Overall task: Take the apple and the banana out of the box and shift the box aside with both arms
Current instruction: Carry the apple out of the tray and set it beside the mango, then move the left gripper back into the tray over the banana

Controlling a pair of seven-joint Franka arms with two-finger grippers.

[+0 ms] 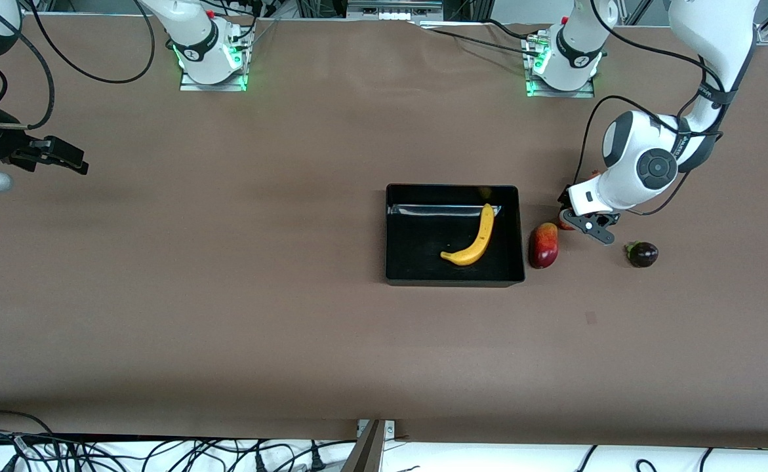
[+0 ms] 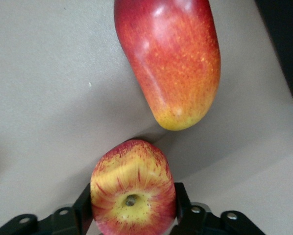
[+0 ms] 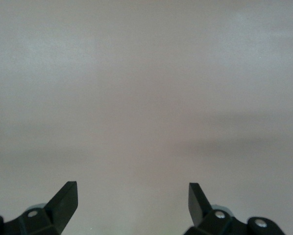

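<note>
The red apple point(image 2: 132, 176) streaked with yellow lies stem end toward the left wrist camera, with my left gripper point(image 2: 133, 204) shut on it, one black finger pressed to each side. In the front view that gripper point(image 1: 579, 221) is low at the table beside the box, and only a red sliver of the apple point(image 1: 564, 221) shows. The yellow banana point(image 1: 474, 237) lies inside the black box point(image 1: 416, 252). My right gripper point(image 1: 69, 159) waits open over bare table at the right arm's end, with nothing between its fingers point(image 3: 65, 198).
An oval red-and-yellow mango point(image 1: 544, 244) lies between the box and the apple, close to the apple point(image 2: 171, 58). A dark round fruit point(image 1: 643, 254) sits farther toward the left arm's end. The box corner point(image 2: 289, 44) shows past the mango.
</note>
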